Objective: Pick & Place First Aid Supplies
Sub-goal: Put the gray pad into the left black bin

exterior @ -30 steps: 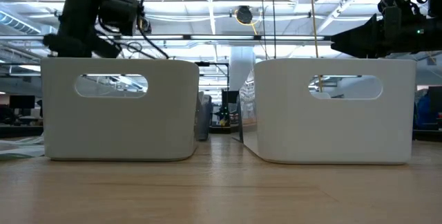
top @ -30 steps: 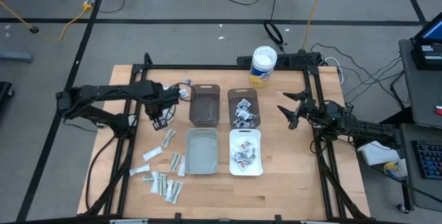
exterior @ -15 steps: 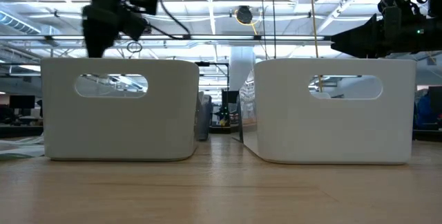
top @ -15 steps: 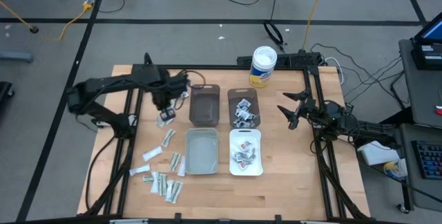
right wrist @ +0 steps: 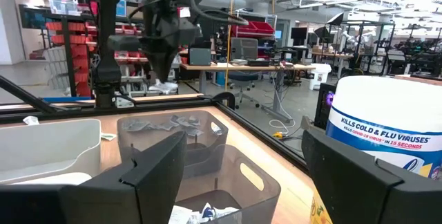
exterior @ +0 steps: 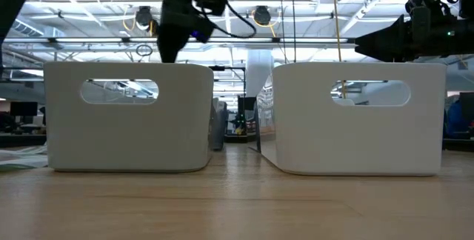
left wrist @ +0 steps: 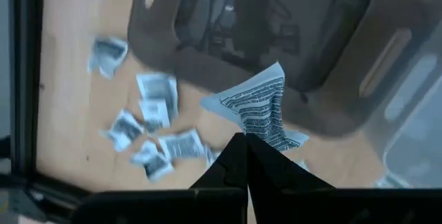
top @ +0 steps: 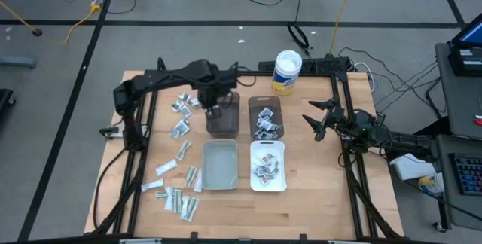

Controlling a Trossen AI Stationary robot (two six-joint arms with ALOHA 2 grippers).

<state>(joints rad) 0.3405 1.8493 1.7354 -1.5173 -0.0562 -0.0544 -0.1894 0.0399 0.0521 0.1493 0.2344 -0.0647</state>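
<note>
My left gripper (left wrist: 245, 140) hangs shut on a white packet with black print (left wrist: 259, 106), above the left far brown bin (top: 223, 116), which looks bare inside. The same gripper (top: 213, 107) shows over that bin's left part in the high view. Loose first aid packets lie flat on the wood: a cluster at the far left (top: 181, 104) and more near the front (top: 178, 199). My right gripper (top: 319, 123) waits open at the table's right edge, its fingers apart in its own view (right wrist: 255, 175). My left gripper pinches the packet's near edge (left wrist: 257, 135) between its two shut fingers. The fingers come from above, pointing down. The packet hangs bent below the fingertips, lifted clear of the table and over the brown bin's rim (left wrist: 228, 79).
The right far brown bin (top: 265, 105) and the white near bin (top: 280, 170) hold packets. A grey bin (top: 219, 164) stands at the near left of the group. A white tub with a yellow label (top: 287, 72) stands at the far edge. A black frame (top: 343, 123) borders the table.
My left gripper has stayed shut on the packet and carried it up and toward the table's right, from beside the loose packets to above the left far brown bin. The packet is lifted clear of the table.
</note>
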